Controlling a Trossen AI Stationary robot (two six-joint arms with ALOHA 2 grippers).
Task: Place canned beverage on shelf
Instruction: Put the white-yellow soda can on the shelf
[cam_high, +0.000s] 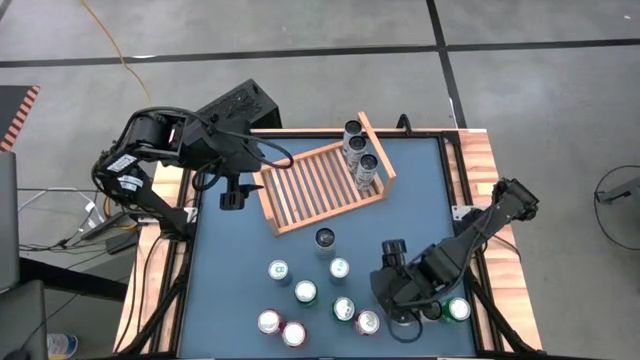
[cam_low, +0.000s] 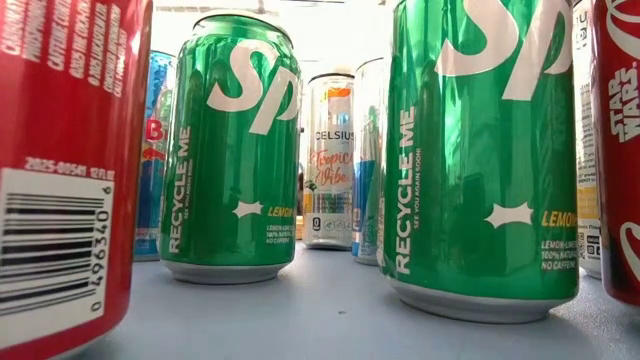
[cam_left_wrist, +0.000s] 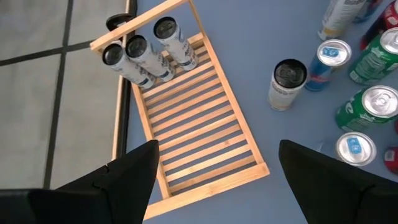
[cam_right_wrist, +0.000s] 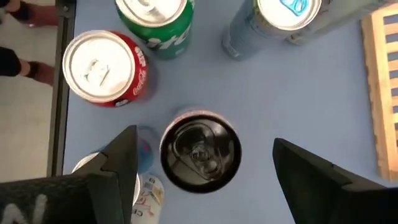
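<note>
Standing cylindrical metal cans (cam_high: 360, 158), slatted wooden shelf (cam_high: 315, 186)

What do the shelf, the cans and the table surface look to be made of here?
The shelf: unpainted light wood, going by its pale tan slats and raised side boards. The green Sprite can: likely aluminium, with a glossy printed wall and a bare silvery rim. The table top: a matte blue-grey sheet with no glare; the material is unclear.
</note>
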